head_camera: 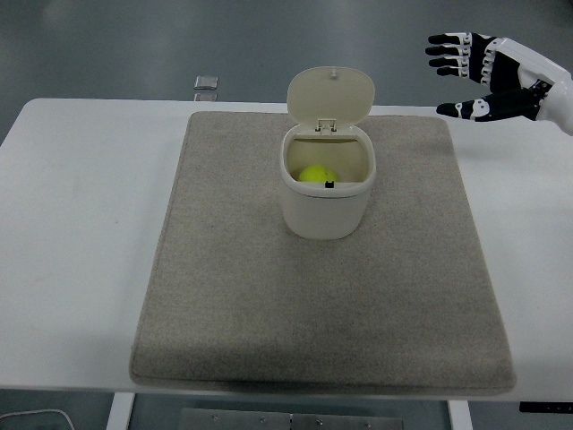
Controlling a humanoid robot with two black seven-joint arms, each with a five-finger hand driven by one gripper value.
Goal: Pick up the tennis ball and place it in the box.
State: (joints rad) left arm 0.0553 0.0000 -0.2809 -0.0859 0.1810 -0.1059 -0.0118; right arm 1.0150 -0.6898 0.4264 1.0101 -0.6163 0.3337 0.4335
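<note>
Ball: the tennis ball [317, 174] sits down inside the box [327, 195], low against the far-left part of the inner wall, only its yellow-green top showing over the rim. That is exactly where the task wants it, so by my reading the placing is done.

Box: a cream tub standing upright near the middle of the mat [322, 260], toward its far half. Nothing touches it from outside.

Lid: the hinged lid [330, 95] stands tipped back behind the opening (left up, which is why we can see the ball at all).

Right hand: the right hand [488, 76] hangs up at the top right corner, well apart from the box and above the far edge of the surface [81, 224]. Its fingers [448, 52] are spread and straight, thumb held apart below them, and they hold nothing.

Why held so: an open, empty hand clear of the box suits a release already made, with no reason to hover near the rim.

Left arm: not in the picture.

Stray item: a small grey object [207, 83] lies past the mat's far left corner, well away from the action.

Risk: little, I judge; the tub stands steady and the ball lies deep.
</note>
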